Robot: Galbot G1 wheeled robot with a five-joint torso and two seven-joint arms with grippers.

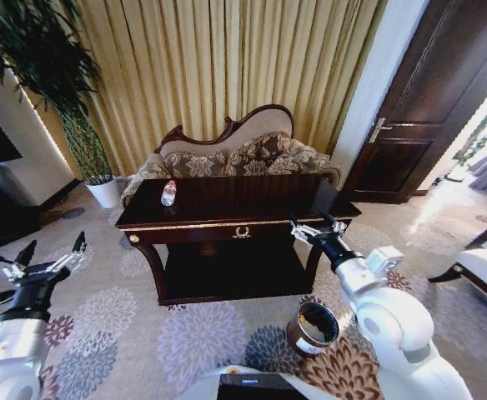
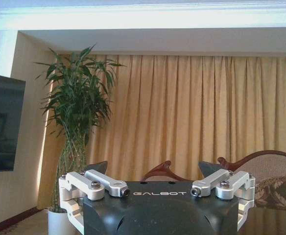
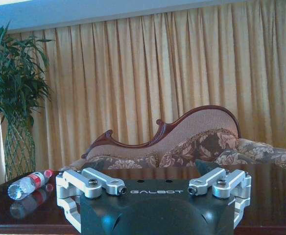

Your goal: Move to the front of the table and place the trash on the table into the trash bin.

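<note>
The word "GALBOT" stands in pale capital letters on the black housing of the left gripper (image 2: pixel 152 172), centred between its two metal finger linkages. The same word "GALBOT" stands on the black housing of the right gripper (image 3: pixel 152 170), again between the linkages. The bottle (image 3: pixel 28 184) lying on the table (image 3: pixel 270 196) carries a red-and-white label whose print cannot be read. The trash bin (image 1: pixel 313 327) bears a white label, likewise illegible.
</note>
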